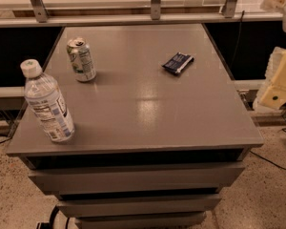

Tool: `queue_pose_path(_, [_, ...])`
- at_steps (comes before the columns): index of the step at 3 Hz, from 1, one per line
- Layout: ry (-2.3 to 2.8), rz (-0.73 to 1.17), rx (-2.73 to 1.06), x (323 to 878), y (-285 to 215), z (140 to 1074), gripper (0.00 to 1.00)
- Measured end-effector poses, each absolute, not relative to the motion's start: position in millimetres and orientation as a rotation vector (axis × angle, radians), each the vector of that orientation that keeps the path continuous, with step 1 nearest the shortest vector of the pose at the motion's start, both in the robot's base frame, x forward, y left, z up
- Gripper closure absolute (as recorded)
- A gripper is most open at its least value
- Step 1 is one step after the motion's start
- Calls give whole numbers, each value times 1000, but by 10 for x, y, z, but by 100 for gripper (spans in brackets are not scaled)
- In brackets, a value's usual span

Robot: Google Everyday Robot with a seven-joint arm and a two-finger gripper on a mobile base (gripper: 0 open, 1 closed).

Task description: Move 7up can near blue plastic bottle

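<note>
Camera view: looks down on a grey tabletop above a stack of drawers.
7up can: stands upright on the far-left part of the top, silver lid and pull tab facing up, nothing touching it.
Blue plastic bottle: also upright, white cap on, near the front-left corner; it sits nearer the camera than the can and slightly to its left, with a clear strip of bare top between them.
Dark blue packet: lies flat on the far-right part of the top, well apart from both, roughly on the line between the can and the arm.
Gripper: pale yellow hardware at the right edge of the picture, beyond the table's right side and partly cut off; it is open, and it holds nothing that shows.
Key relation: the can lies well to the left of the gripper, across the whole width of the top, with its long axis vertical.
Judged step: the reach has not begun; the can is untouched.
Next move calls for: crossing leftward over the packet, a side grasp around the can's upright body, then a short carry toward the front-left.
Risk: knocking over the tall bottle when setting the can beside it.
</note>
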State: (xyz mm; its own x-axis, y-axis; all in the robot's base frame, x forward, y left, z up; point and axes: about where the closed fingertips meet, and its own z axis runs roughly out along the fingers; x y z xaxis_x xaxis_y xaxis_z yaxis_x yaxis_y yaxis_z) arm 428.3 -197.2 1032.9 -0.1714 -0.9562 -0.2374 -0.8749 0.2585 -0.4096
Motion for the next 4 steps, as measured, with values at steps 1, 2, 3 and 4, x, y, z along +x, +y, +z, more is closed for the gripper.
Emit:
queue_pose_path(1, [2094,-247,-1659,4283,-1971,10330,0])
queue_pose_path(2, [2014,-228,-1660,4483,-1792,10369,0])
queue_pose_path(3, [1897,-176,-1627,4945,-1412,10352,0])
queue_pose_path(4, [1814,-142,-1574,5459,-1033,10292,0])
